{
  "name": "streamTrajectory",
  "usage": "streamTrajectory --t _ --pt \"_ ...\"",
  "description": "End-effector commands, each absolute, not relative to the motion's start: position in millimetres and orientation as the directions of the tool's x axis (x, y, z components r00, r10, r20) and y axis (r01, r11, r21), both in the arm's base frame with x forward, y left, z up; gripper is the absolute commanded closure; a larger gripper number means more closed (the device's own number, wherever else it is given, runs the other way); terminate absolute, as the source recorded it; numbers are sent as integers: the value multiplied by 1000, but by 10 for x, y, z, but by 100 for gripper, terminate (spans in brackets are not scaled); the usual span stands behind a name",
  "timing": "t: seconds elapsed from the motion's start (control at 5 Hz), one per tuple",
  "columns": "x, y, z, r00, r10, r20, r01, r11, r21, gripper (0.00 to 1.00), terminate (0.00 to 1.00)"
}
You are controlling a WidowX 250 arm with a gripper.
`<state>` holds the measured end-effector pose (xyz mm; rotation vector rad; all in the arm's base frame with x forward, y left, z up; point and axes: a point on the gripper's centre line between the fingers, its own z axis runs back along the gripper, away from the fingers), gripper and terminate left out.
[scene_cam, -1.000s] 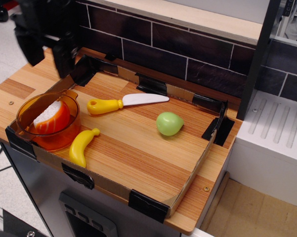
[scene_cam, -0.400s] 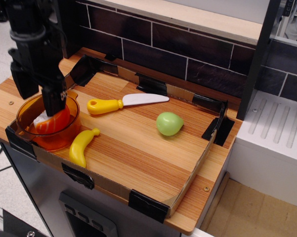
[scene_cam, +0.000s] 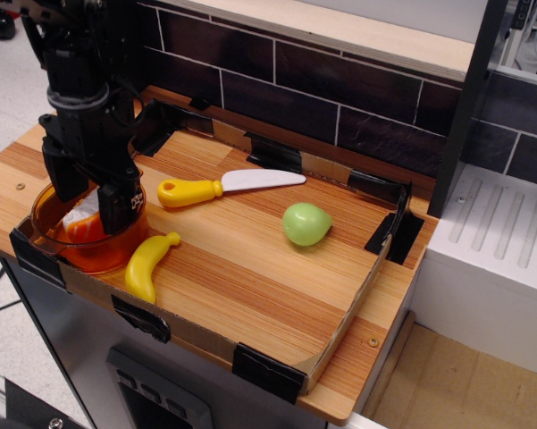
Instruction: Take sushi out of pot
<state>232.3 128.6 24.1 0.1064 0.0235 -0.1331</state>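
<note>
Single view only, set high off my wooden tabletop's (scene_cam: 250, 268) front edge, facing down toward its tiled back edge; mid-range, whole tabletop framed, right corner nearest.

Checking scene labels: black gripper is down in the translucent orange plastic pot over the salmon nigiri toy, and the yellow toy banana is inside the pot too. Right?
Not quite. The yellow toy banana lies outside the translucent orange plastic pot, on the wooden board against its front right side, as the observation.image view shows. The rest holds: the black gripper is down in the pot over the salmon nigiri toy.
</note>
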Motion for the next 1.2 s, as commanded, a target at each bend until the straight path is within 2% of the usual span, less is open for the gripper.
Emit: streamTrajectory --t 0.0,0.2,0.4,0.6,0.8,1.0 --pt "2390 1357 276 990 -144 -4 144 981 129 0 0" --pt "2380 1365 260 989 -147 -2 146 980 138 0 0" --pt "2370 1377 271 991 -136 18 132 979 155 100 0" --pt "2341 1419 402 992 -120 34 113 980 163 100 0" --pt "2311 1474 727 993 -79 88 65 986 157 100 0" --pt "2275 1450 1104 969 -21 247 -1 996 89 100 0"
